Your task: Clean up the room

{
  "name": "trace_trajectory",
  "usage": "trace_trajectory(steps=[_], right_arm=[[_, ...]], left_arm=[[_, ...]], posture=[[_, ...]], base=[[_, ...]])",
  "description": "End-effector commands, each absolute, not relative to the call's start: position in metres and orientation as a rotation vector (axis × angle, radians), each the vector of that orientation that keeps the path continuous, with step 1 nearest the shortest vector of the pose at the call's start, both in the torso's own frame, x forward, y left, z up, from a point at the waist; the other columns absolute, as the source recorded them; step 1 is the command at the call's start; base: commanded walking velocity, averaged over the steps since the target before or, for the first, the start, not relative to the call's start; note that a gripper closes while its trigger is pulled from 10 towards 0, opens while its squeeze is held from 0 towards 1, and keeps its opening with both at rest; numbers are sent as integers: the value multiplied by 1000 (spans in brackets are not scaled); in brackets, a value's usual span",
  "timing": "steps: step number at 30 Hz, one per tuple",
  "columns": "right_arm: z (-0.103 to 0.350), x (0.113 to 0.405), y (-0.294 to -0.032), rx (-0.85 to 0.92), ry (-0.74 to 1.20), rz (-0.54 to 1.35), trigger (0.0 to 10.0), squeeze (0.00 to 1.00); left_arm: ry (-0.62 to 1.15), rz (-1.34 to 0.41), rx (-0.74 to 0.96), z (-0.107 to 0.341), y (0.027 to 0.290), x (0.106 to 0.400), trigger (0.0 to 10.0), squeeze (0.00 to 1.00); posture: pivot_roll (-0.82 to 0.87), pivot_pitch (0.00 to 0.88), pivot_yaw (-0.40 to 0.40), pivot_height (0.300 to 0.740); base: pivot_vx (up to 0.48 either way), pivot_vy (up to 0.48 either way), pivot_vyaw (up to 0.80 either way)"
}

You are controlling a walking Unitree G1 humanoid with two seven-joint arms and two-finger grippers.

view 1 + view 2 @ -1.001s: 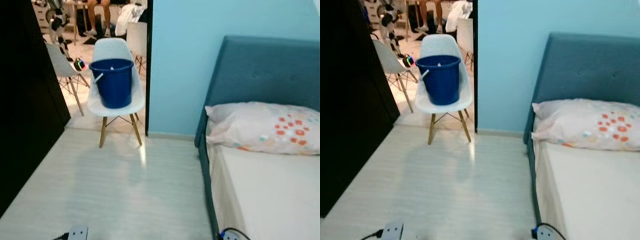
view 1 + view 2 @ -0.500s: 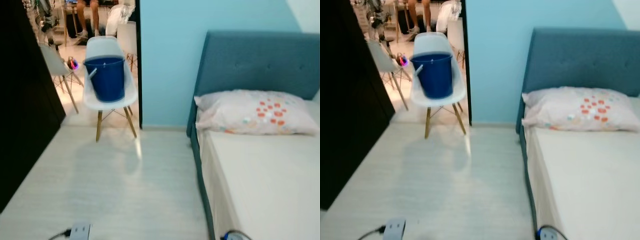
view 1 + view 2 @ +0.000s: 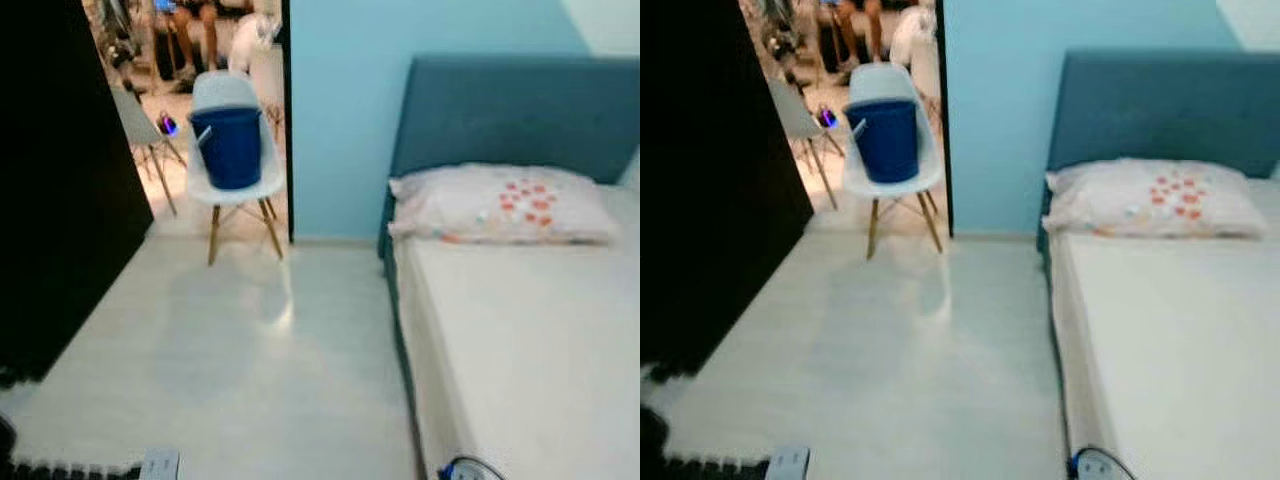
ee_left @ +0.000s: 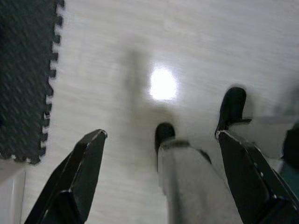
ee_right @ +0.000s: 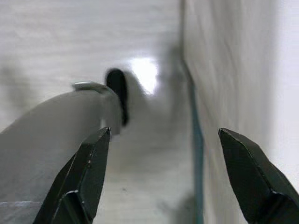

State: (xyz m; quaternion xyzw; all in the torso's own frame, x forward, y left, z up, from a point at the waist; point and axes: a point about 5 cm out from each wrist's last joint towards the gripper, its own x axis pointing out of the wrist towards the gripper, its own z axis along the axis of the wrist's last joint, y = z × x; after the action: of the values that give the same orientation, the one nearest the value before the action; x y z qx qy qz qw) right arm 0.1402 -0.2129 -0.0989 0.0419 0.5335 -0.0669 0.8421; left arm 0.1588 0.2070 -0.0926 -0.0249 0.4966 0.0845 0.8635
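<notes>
Blue bucket is seen standing on the seat of a white chair in the doorway, beside the light-blue wall. A grey chair is placed behind it, further into the next room, where a seated person's legs are glimpsed. Pale wood floor is spread between a black wardrobe and the bed. A patterned pillow is laid against the teal headboard. A dark foam mat edge is noted near the robot's feet. The left tool is held spread above the floor; the right tool is held spread beside the bed's side. Frames are slightly blurred.
</notes>
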Motion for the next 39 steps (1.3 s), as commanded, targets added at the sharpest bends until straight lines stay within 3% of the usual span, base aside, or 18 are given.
trace_trajectory(steps=[1, 12, 33, 39], right_arm=[[-101, 136, -207, 98, 1143, -133, 10000, 0], [-102, 134, -208, 88, 1160, -130, 10000, 0], [-98, 137, -225, 119, 1126, -234, 10000, 0], [-97, 140, -223, 190, 1066, -258, 10000, 0]], left_arm=[[1068, 178, -45, -95, 208, 152, 10000, 0], [1068, 185, -60, -96, 209, 151, 10000, 0], [1037, 183, -64, -95, 203, 155, 10000, 0], [1030, 157, -49, -94, 203, 157, 10000, 0]], posture=[[-71, 0, -25, 740], [-73, 0, -23, 740], [-96, 0, -43, 740], [-110, 0, -11, 740]], base=[[-368, 0, 0], [-347, 0, -453], [0, 0, -748], [0, 0, -746]])
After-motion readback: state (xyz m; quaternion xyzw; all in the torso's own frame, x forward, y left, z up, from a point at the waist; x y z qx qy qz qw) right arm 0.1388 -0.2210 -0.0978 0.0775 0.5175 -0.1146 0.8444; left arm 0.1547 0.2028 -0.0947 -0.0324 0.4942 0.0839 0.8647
